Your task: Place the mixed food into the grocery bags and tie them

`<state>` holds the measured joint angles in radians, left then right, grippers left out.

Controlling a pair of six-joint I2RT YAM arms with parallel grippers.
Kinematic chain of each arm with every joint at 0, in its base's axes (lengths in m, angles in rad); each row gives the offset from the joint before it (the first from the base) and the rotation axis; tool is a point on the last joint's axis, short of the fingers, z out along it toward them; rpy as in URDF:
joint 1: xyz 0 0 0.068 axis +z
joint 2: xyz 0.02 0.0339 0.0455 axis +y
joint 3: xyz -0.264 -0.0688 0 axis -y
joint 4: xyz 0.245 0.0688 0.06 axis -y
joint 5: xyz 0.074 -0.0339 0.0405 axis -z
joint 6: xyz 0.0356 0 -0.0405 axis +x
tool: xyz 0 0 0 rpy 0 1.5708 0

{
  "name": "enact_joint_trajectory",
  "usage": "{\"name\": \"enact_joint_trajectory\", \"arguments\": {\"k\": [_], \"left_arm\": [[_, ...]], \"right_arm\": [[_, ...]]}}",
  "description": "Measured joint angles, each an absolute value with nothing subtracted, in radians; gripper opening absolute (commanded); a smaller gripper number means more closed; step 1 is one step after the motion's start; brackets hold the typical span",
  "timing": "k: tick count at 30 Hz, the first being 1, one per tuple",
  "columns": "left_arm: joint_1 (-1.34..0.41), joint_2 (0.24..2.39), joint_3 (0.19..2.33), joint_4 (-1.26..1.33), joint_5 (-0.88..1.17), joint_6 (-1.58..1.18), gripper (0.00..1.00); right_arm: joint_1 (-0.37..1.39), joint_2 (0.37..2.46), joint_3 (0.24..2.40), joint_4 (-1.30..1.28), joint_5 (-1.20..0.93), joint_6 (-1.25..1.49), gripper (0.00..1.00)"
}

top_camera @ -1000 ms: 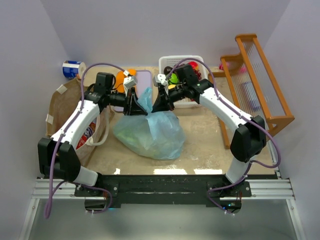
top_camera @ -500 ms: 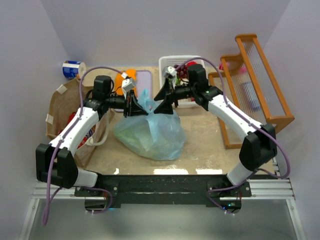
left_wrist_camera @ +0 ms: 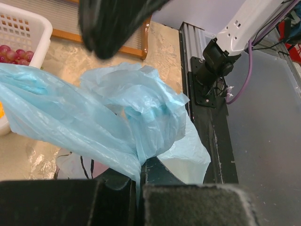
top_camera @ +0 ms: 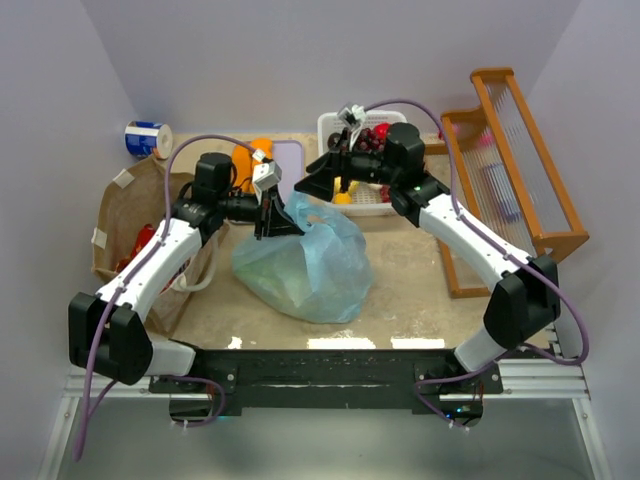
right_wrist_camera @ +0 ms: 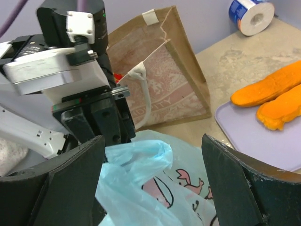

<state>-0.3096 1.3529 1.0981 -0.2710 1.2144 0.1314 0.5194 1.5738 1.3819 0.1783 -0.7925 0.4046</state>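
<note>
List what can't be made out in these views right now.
- Top view: what the blue bag holds; it is only a greenish blur through the plastic.
- Top view: what the brown paper bag holds; it is largely under the left arm.
- Top view: the white basket is partly covered by the right arm.

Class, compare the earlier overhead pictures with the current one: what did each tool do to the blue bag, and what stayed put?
The right tool let go of the top of the blue bag, opened wide and drew back toward the white basket. The left tool clamped shut on the bunched top. The bag's body, the brown paper bag and the basket stayed put.
</note>
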Motion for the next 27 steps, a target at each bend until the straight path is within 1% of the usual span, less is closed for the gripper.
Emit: {"name": "enact_joint_trajectory", "arguments": {"k": [1,2,4,5,7,8,9,10,11,12,13,14,16,18,19,22,25,27], "left_arm": [[-0.311,1.353,1.098,-0.271,1.214,0.132,0.00],[-0.312,1.353,1.098,-0.272,1.211,0.134,0.00],[-0.313,1.351,1.098,-0.274,1.203,0.142,0.00],[-0.314,1.349,1.098,-0.275,1.198,0.142,0.00],[-0.316,1.346,1.098,-0.276,1.188,0.142,0.00],[-0.316,1.346,1.098,-0.277,1.181,0.142,0.00],[-0.316,1.344,1.098,-0.278,1.174,0.142,0.01],[-0.316,1.344,1.098,-0.279,1.164,0.143,0.09],[-0.316,1.342,1.098,-0.278,1.149,0.143,0.30],[-0.316,1.339,1.098,-0.279,1.132,0.142,0.39],[-0.317,1.336,1.098,-0.279,1.119,0.152,0.55],[-0.317,1.330,1.098,-0.281,1.091,0.148,0.60],[-0.317,1.311,1.098,-0.286,1.043,0.148,0.68],[-0.317,1.287,1.098,-0.287,1.002,0.150,0.71],[-0.317,1.269,1.098,-0.287,0.978,0.151,0.76],[-0.317,1.201,1.098,-0.286,0.916,0.152,0.83],[-0.317,1.117,1.098,-0.275,0.860,0.150,0.85],[-0.317,1.070,1.098,-0.249,0.842,0.149,0.85]], "right_arm": [[0.532,1.583,1.382,0.176,-0.775,0.408,0.85],[0.542,1.594,1.382,0.172,-0.762,0.409,0.80],[0.559,1.612,1.382,0.158,-0.743,0.408,0.65],[0.564,1.617,1.382,0.149,-0.737,0.407,0.48],[0.570,1.623,1.382,0.136,-0.728,0.409,0.23],[0.570,1.623,1.382,0.131,-0.725,0.412,0.07],[0.570,1.621,1.382,0.130,-0.721,0.416,0.03],[0.570,1.617,1.380,0.129,-0.716,0.421,0.00],[0.569,1.610,1.375,0.128,-0.706,0.427,0.00],[0.569,1.602,1.367,0.128,-0.696,0.430,0.00],[0.569,1.596,1.362,0.126,-0.690,0.430,0.00],[0.569,1.588,1.356,0.127,-0.679,0.430,0.00],[0.569,1.579,1.351,0.126,-0.669,0.430,0.00],[0.569,1.579,1.351,0.126,-0.664,0.430,0.00],[0.569,1.579,1.351,0.125,-0.663,0.430,0.00],[0.569,1.579,1.349,0.120,-0.662,0.430,0.00],[0.569,1.579,1.349,0.119,-0.663,0.430,0.00],[0.569,1.579,1.349,0.119,-0.663,0.430,0.00]]}}
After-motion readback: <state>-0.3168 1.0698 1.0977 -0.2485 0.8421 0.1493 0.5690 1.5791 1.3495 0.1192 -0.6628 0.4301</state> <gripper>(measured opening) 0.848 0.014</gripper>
